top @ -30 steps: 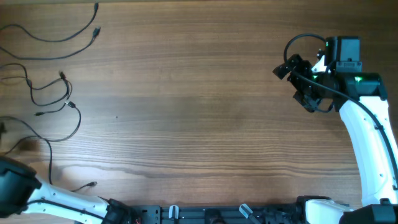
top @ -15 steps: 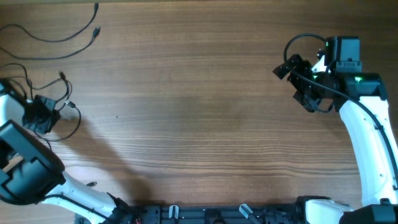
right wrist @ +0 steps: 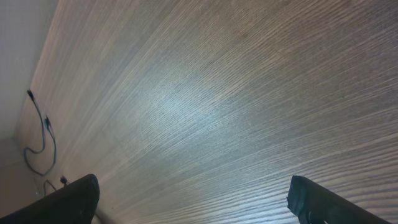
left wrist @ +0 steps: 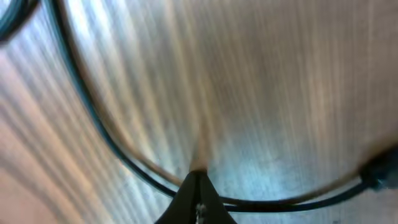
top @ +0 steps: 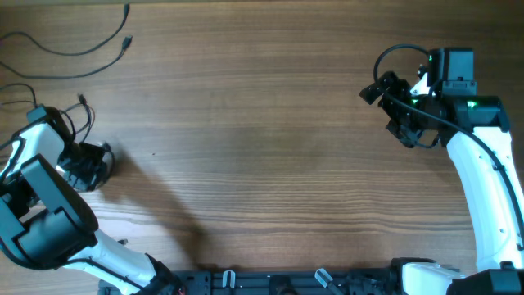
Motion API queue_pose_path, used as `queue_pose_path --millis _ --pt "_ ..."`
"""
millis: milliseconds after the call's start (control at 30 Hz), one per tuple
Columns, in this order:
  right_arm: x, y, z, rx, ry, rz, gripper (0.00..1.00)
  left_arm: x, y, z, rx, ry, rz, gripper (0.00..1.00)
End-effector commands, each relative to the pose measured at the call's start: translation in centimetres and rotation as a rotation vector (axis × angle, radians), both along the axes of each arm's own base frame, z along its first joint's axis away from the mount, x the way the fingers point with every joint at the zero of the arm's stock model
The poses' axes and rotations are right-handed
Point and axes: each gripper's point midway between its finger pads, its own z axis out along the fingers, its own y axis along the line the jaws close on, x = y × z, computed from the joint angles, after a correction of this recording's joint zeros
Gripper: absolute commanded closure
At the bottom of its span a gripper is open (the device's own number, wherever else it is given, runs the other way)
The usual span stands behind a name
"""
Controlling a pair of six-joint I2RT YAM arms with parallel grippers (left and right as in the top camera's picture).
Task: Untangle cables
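Thin black cables lie at the table's left. Two loose strands [top: 124, 41] curve at the far left corner; a small bunch [top: 82, 101] sits just below them. My left gripper [top: 92, 164] is down on that bunch's lower loop. In the left wrist view its fingers [left wrist: 198, 186] are shut to a point, and a black cable [left wrist: 93, 118] runs in from both sides at the tips, pinched there. A plug [left wrist: 380, 174] shows at the right edge. My right gripper [top: 386, 115] hovers at the far right, wide open [right wrist: 199, 202], with nothing between its fingers.
Wood-grain table [top: 262, 147] throughout. The right wrist view shows distant cable strands [right wrist: 40, 134] near the table's far edge. The left arm's white body [top: 41, 213] covers the near left corner. Thick black arm cabling [top: 393, 61] loops by the right wrist.
The left arm swung in from the near left corner to the cable bunch, and its gripper closed on the lower loop. The right arm has not moved.
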Motion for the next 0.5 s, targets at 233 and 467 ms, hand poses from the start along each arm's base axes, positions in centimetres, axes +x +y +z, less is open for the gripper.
queue_pose_path --millis 233,467 --pt "0.1 -0.3 0.5 -0.010 -0.017 -0.009 0.00 -1.2 -2.0 6.1 0.003 -0.124 0.076 0.96" --pt "0.1 -0.3 0.5 -0.010 -0.016 -0.010 0.00 1.6 -11.6 18.9 -0.192 -0.694 -0.315 0.00"
